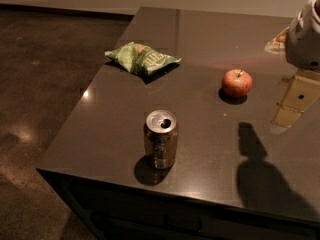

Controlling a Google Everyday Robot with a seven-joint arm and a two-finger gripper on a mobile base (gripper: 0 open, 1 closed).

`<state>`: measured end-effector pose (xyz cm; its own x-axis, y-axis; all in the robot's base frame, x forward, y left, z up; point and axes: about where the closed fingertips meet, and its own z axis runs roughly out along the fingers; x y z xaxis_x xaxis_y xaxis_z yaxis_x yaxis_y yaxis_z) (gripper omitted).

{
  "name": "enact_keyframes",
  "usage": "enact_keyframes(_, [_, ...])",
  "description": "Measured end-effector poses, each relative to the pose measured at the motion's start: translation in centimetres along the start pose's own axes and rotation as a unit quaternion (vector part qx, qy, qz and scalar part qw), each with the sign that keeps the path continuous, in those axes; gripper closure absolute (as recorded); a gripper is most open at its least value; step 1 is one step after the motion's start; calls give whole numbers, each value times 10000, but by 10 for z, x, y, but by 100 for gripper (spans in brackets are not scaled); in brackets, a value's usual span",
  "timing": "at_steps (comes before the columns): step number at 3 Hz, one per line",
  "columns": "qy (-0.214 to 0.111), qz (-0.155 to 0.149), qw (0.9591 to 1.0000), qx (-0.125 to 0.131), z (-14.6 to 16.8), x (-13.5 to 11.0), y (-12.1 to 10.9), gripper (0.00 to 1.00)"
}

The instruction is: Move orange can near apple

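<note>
Three things sit on the dark surface [210, 34]. The orange can [161, 139] stands upright near the front edge, with the opening in its silver top showing. The apple [237, 83] is further back and off to the right, well apart from the can. A green chip bag [141, 58] lies toward the back left. The gripper [295, 101] hangs at the right edge of the view, near the apple, touching neither it nor the can. It's spread wide open.
</note>
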<state>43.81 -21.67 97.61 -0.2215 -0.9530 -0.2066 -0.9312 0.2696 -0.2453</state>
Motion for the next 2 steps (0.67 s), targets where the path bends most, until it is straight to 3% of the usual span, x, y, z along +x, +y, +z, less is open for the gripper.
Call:
enact_keyframes(1, [0, 0, 10000, 1, 0, 0, 0, 0])
enact_keyframes(2, [-337, 29, 9994, -86, 5, -16, 5, 0])
